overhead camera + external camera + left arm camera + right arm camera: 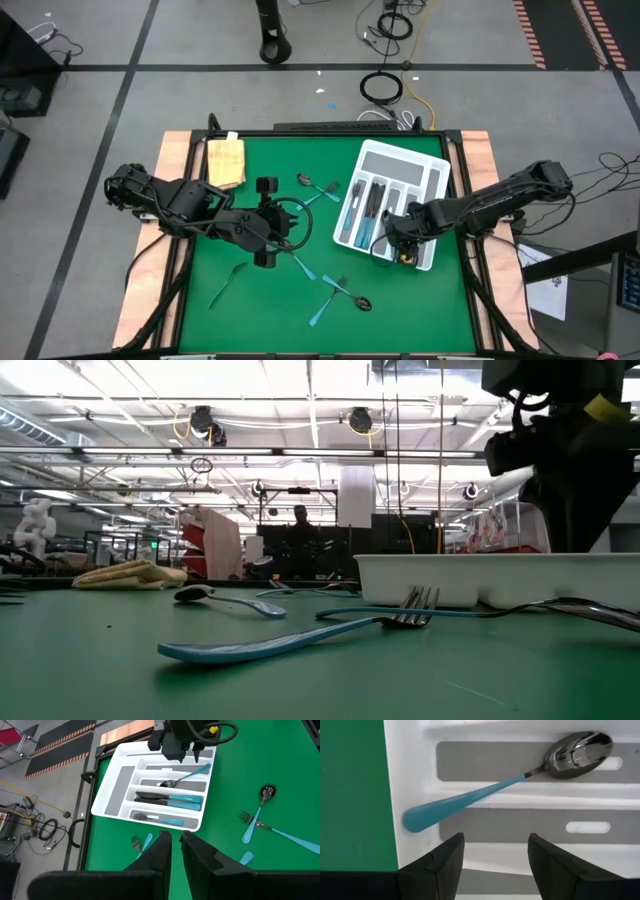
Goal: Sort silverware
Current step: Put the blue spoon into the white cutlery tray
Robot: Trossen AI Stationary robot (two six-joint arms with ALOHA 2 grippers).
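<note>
Broadly, the green table (250, 320) carries everything, with wooden edging along both sides. A white cutlery tray (436, 165) sits on its right half, split into long compartments with grey floors. A tan folded cloth (226, 161) lies at the far left corner, well apart from the tray.

Both dark arms reach inward. The left gripper (174, 851) hangs over the middle of the table, its fingers nearly together with only a narrow slot between them and nothing in it. The right gripper (495, 857) hovers over the tray's near end, jaws wide and empty, spaced along the dividers' length.

Silverware lies in two groups. In the tray, a fork (159, 819), dark knives (167, 799) and a spoon (510, 782) each occupy separate compartments. That spoon rests crooked, its shiny bowl on the grey floor and its light-blue handle slanting up over the divider to the tray's end wall. Loose pieces are scattered on the green: a spoon (318, 184) just left of the tray, a fork (226, 281) toward the near left, and crossed pieces (342, 291) near the front centre, all with thin light-blue handles and dark grey heads.
</note>
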